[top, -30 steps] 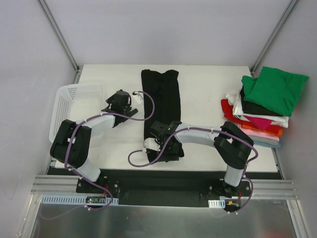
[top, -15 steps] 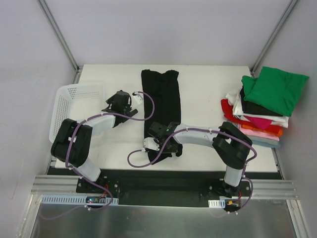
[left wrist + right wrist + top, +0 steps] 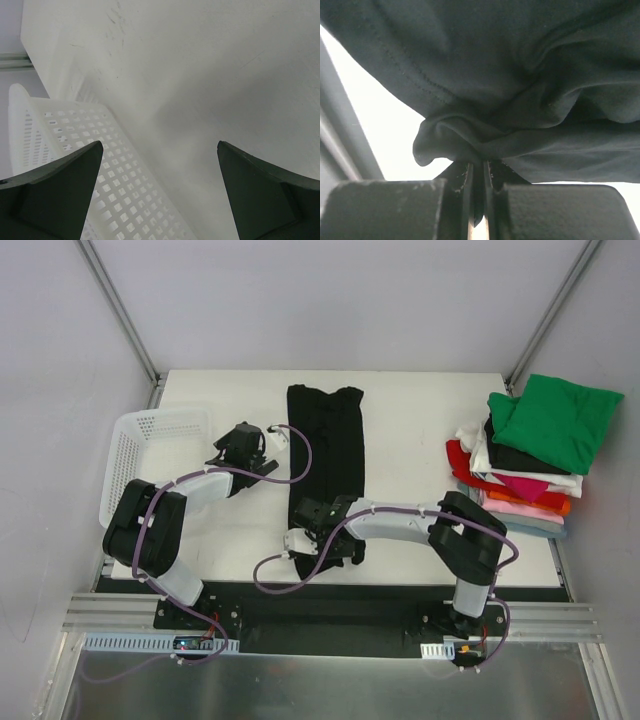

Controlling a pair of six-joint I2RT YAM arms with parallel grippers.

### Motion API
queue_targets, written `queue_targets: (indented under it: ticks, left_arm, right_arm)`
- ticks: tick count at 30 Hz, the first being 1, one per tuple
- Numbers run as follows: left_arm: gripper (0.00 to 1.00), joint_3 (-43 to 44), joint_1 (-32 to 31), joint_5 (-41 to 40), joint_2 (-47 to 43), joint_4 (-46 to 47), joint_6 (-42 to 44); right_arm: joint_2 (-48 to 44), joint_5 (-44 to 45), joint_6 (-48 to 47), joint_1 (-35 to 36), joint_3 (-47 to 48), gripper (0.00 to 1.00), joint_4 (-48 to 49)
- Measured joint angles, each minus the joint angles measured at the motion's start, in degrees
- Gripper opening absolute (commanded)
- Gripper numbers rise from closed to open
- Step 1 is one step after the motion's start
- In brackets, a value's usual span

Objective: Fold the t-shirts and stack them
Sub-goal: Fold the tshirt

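A black t-shirt lies folded into a long strip down the middle of the table. My right gripper is shut on its near bottom edge, and the right wrist view shows the black cloth bunched and pinched between the jaws. A stack of folded t-shirts sits at the right edge with a green one on top. My left gripper is open, low over the bare table beside the basket, holding nothing.
A white mesh basket stands at the table's left edge, its wall close under my left fingers. Metal frame posts rise at the back corners. The white tabletop lies between the black shirt and the stack.
My right gripper has shut on the shirt's near bottom edge and shifted slightly left and nearer, bunching the cloth. The left arm has stayed still.
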Motion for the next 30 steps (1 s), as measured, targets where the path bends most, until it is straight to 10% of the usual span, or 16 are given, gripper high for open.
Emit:
queue_targets:
  ticks: [30]
  left_arm:
    - [0.99, -1.8, 0.0, 1.9, -2.1, -0.1, -4.6]
  right_arm:
    - [-16.6, 4.8, 1.1, 10.4, 2.5, 0.01, -5.6]
